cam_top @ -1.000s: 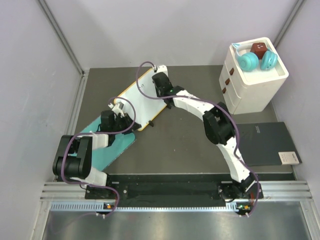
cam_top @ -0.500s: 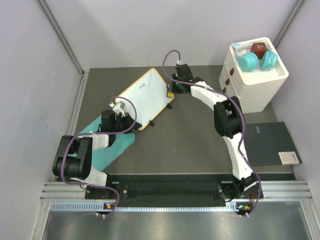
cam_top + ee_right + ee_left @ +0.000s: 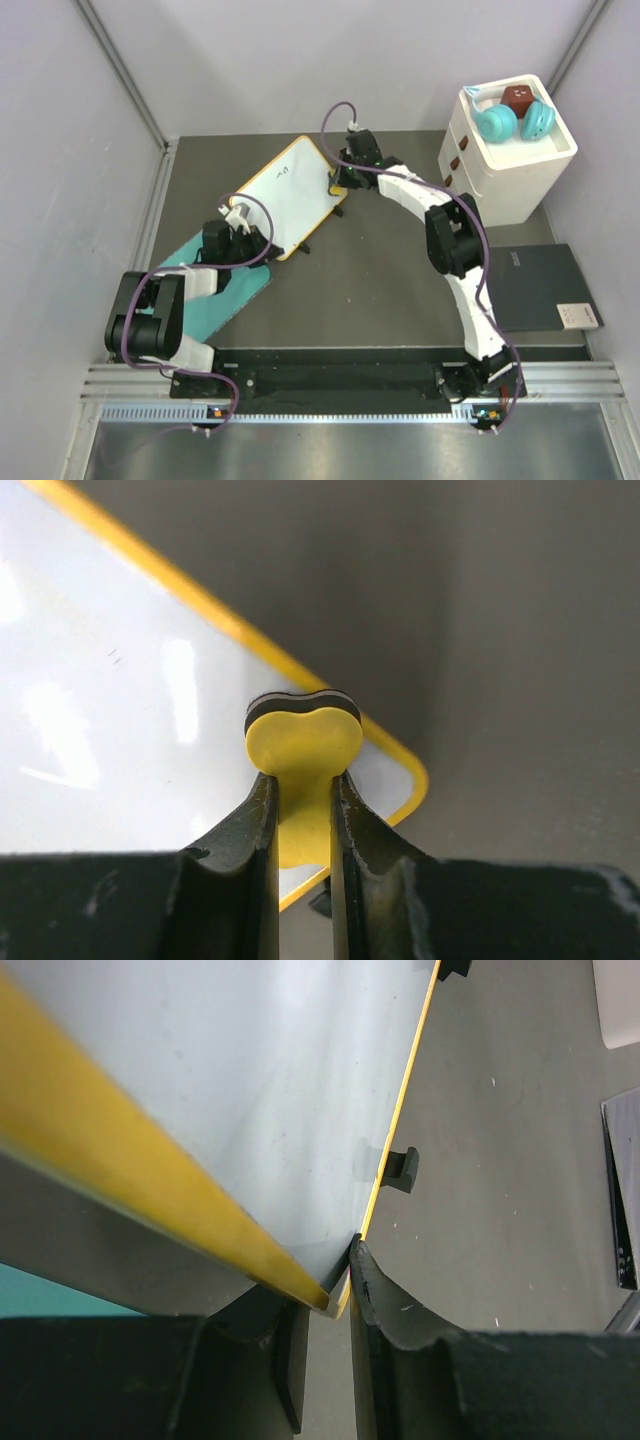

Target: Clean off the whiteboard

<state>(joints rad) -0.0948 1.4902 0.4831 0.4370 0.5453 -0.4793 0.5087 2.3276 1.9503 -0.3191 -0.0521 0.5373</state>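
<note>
The whiteboard point(image 3: 285, 193), white with a thin yellow rim, lies tilted on the dark table, with a small black scribble point(image 3: 284, 172) near its far corner. My left gripper point(image 3: 243, 222) is shut on the board's near-left corner; the left wrist view shows the yellow rim point(image 3: 150, 1200) pinched between the fingers, and the black feet point(image 3: 402, 1169) on the right edge. My right gripper point(image 3: 340, 182) is shut on a yellow eraser point(image 3: 303, 745) with a black pad, which sits over the board's right corner point(image 3: 400, 770).
A white drawer unit point(image 3: 505, 165) with teal headphones point(image 3: 512, 120) on top stands at the back right. A dark grey notebook point(image 3: 535, 288) lies at the right. A teal mat point(image 3: 215, 300) lies under the left arm. Grey walls enclose the table.
My right gripper with the eraser has turned at the board's right corner but barely moved. The scribble near the far corner is now uncovered. The left gripper has not moved.
</note>
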